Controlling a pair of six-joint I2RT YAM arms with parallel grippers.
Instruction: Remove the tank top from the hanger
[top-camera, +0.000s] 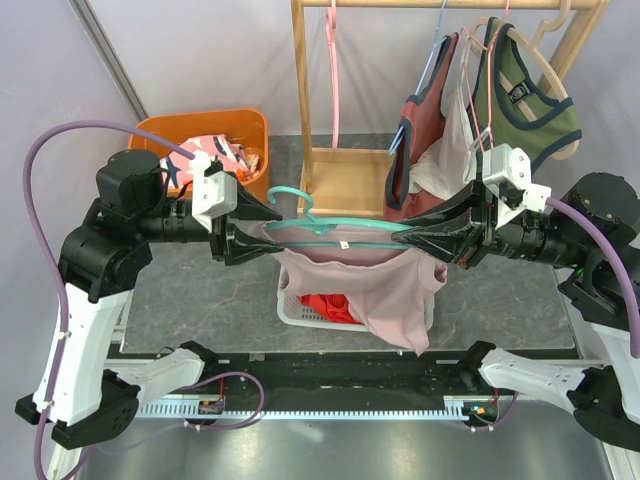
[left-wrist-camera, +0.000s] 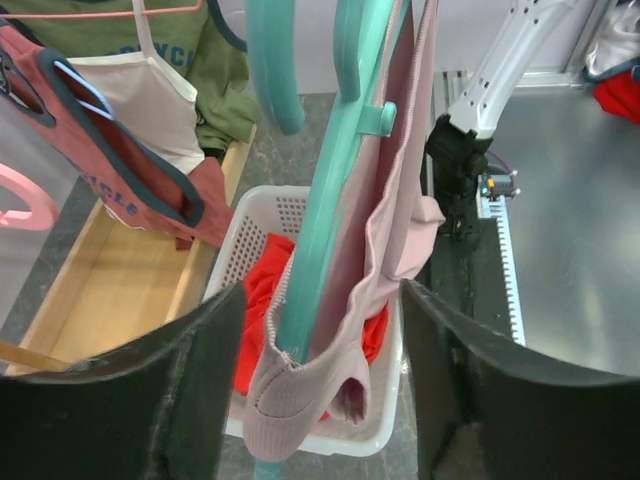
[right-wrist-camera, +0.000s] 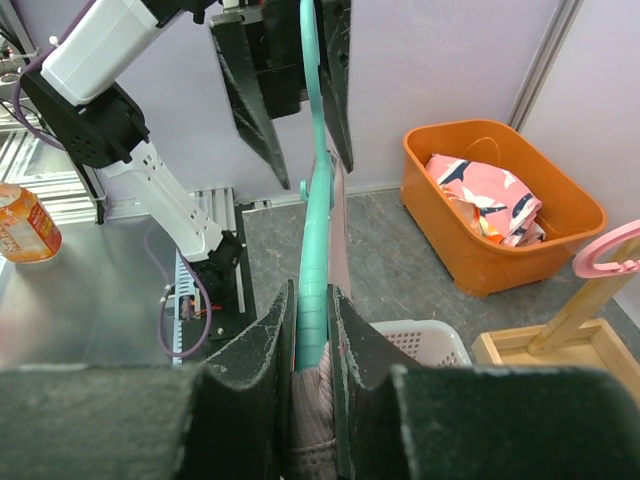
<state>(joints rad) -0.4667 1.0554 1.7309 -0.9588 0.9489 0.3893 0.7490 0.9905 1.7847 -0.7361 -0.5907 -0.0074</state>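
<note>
Desk (top-camera: 180, 300) surfaced in mottled grey, white basket (top-camera: 292, 310) on it, pink tank top (top-camera: 385, 290) draped on teal hanger (top-camera: 340, 226) above basket, left hand (top-camera: 272, 230) half open astride one end, right hand (top-camera: 412, 238) clamped on the other, orange bin (top-camera: 250, 125), wooden rack (top-camera: 300, 90), pale wall (top-camera: 200, 50) behind.

left arm (top-camera: 150, 218): mid-left of the top view, forearm level, reaching toward frame centre | left hand (top-camera: 275, 230): fingers half open, tips pointing right | right arm (top-camera: 560, 242): mid-right, forearm level, reaching left | right hand (top-camera: 408, 236): fingers pinched tight on the hanger (top-camera: 340, 224), tips facing the left hand
</note>
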